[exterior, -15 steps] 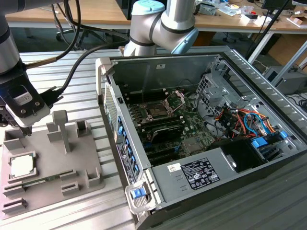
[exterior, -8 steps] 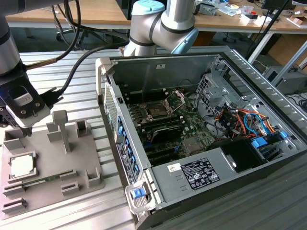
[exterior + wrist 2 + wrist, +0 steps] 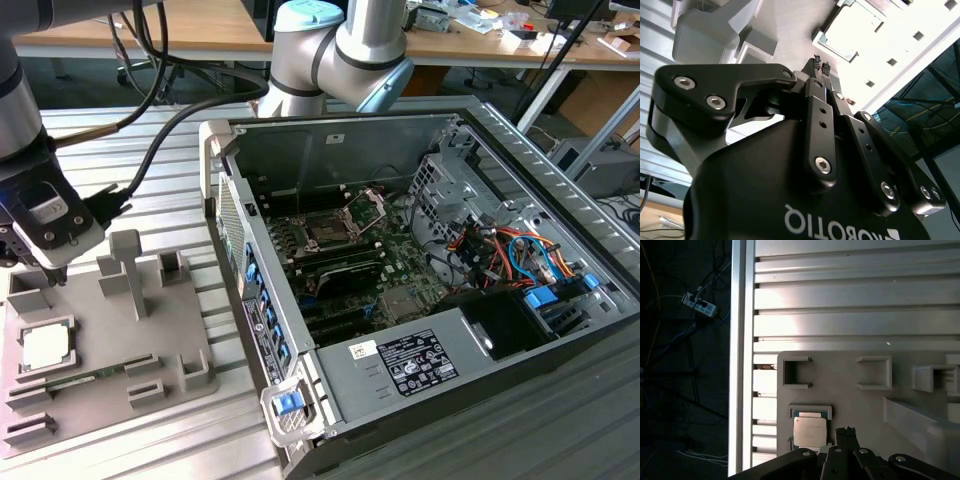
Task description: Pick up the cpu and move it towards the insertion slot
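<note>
First wrist view | jaws pressed together, empty, beside cpu (image 3: 810, 431) | tray (image 3: 850, 405) partly hidden

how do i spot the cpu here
Left of the open case in the exterior view lies a grey plate. The cpu sits in a square frame at its edge farthest from the case: flat, square, silvery, unlike the thin green stick beside it.

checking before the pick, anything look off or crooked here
Nothing stands out. The cpu lies flat and square in its nest on the grey fixture, the hand hangs shut and empty beside it, and the bracket of the insertion slot stands open.
</note>
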### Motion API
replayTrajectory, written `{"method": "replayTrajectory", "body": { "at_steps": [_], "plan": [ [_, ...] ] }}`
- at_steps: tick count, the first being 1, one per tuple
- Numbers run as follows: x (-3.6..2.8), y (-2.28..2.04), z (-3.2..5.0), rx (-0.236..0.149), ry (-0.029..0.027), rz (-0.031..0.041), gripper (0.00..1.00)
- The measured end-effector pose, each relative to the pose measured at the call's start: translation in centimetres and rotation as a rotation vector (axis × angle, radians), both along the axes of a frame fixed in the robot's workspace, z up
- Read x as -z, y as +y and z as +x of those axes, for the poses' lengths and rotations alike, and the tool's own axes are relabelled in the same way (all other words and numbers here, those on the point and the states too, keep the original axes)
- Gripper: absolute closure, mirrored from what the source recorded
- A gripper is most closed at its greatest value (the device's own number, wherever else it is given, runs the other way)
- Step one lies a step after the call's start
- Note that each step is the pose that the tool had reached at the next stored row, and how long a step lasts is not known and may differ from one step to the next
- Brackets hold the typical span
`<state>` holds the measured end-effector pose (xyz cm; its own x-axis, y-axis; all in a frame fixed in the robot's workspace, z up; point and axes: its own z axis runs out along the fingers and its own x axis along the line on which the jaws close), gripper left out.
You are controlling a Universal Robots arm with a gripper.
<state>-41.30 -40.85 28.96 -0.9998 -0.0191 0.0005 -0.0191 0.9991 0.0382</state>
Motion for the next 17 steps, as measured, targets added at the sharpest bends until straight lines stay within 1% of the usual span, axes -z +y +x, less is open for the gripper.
{"method": "replayTrajectory", "body": {
  "at_steps": [7,9,17],
  "plan": [
    [0.18,0.0,-0.01,0.0,0.0,0.0,0.89],
    [0.32,0.0,-0.06,0.0,0.0,0.0,0.89],
    [0.44,0.0,-0.09,0.0,0.0,0.0,0.89]
  ]
}}
